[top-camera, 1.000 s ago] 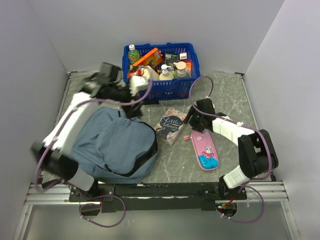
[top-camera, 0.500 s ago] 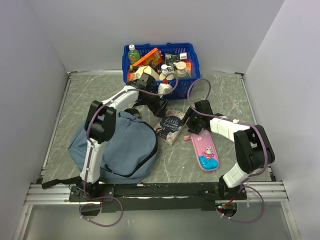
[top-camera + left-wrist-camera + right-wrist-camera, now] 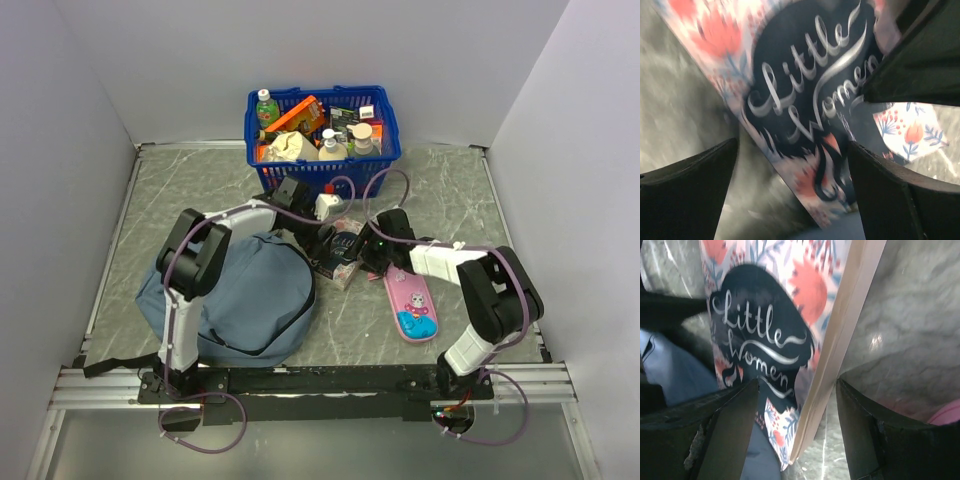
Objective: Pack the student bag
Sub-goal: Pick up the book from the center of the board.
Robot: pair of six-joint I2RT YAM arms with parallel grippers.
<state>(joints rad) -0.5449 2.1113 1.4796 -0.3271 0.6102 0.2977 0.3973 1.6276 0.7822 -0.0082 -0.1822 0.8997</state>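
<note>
The student bag (image 3: 235, 290) is lying flat on the table (image 3: 450, 190), at its near left. Just right of it, the left gripper (image 3: 326, 238) is hovering with fingers (image 3: 690, 195) spread wide across the Little Women book (image 3: 345, 252); the right gripper (image 3: 368, 256) is straddling its page edge, fingers apart

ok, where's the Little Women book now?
Top view, table centre: the book lies between the student bag on its left and the pink pencil case on its right.
</note>
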